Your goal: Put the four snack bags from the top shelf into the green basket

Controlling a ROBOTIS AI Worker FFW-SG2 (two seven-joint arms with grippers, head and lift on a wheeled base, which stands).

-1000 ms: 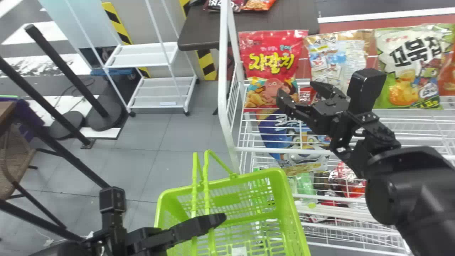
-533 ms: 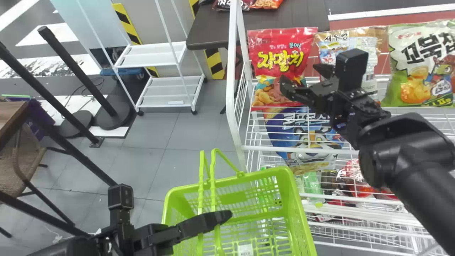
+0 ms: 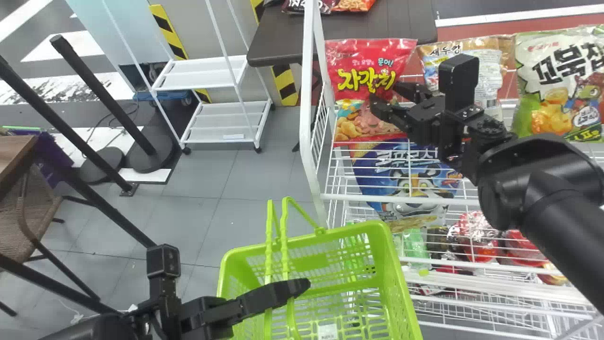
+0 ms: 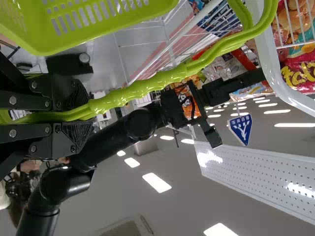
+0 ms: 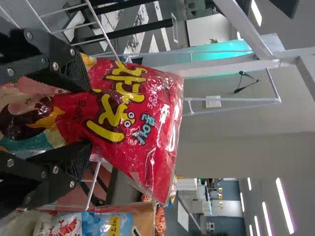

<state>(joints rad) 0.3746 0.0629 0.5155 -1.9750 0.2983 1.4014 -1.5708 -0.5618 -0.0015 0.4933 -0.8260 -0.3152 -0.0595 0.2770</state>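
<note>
Closing on the red snack bag with its two fingers, the right gripper is at the front of the top shelf, at the left end of the white rack. The fingers close in on the bag from both its sides. This bag stands nearly upright; its long axis goes from the shelf up, with the top edge as the upper end, and its printed face is turned to the robot. In the right wrist view, the top end points away from the gripper, beyond the fingertips, while the lower part is between the fingers.

To the right of it stand the beige snack bag and the green-and-white snack bag, both also upright and with their print to the front. The left gripper is clenched on the handles of the green basket, which is in front of the rack. A blue bag is seen through the wires, under the red one.
</note>
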